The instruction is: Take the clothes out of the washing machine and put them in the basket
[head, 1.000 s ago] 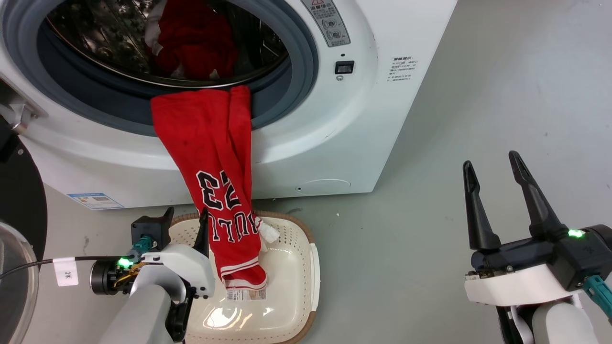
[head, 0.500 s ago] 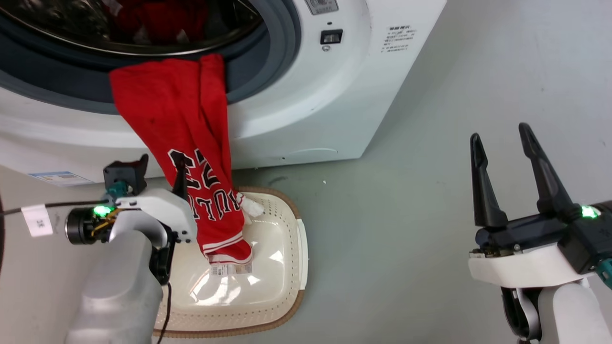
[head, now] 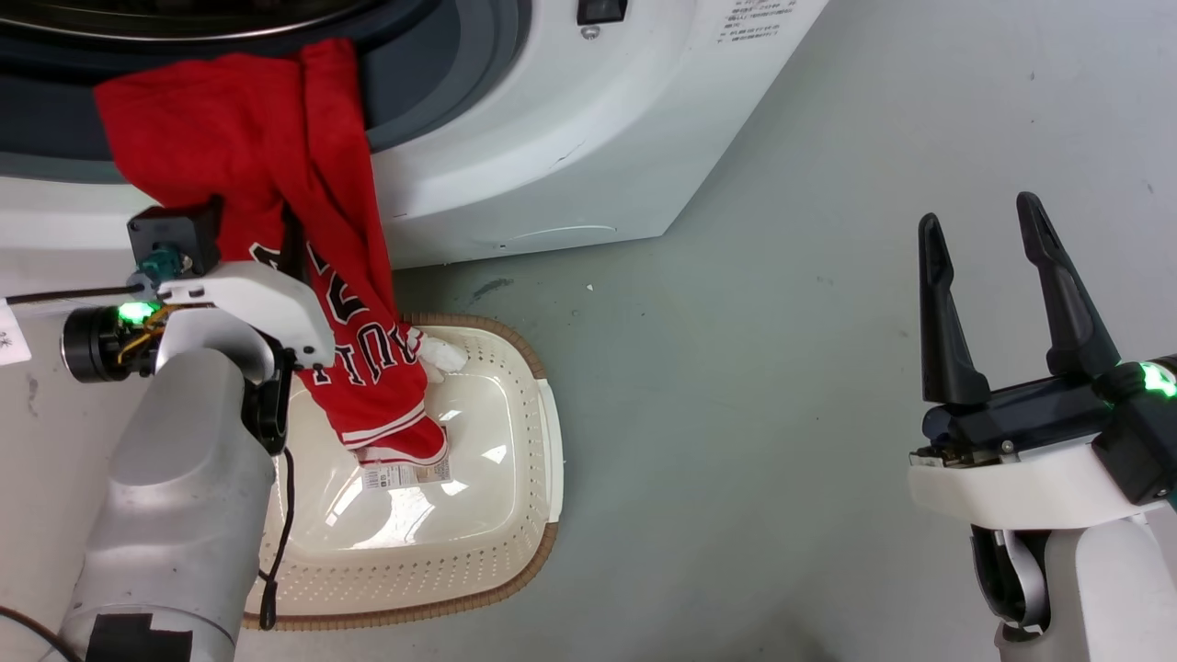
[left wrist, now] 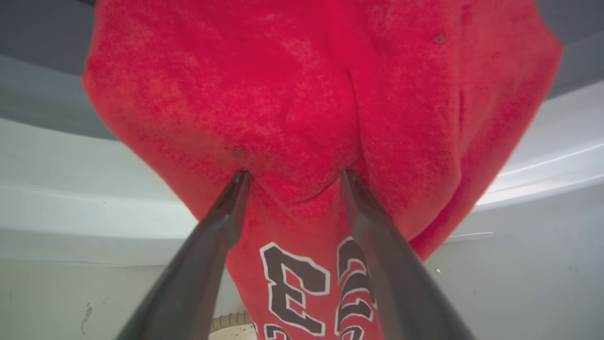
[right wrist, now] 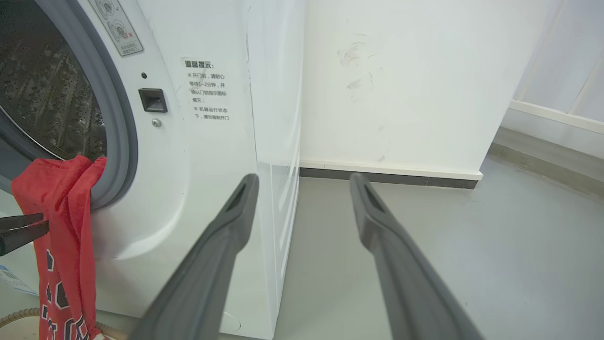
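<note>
Red clothes (head: 276,156) hang from the washing machine (head: 552,138) into the basket (head: 515,414) — hem touching its bottom. Our left hand (left wrist: 290,177), fingers (left wrist: 212,245) spread, presses the fabric to grip it; our right hand (head: 978,210) sits released, empty.

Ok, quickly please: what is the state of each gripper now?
Left gripper: open, fingertips pressed into the hanging red jersey, not closed on it.
Right gripper: open, holding nothing.
</note>
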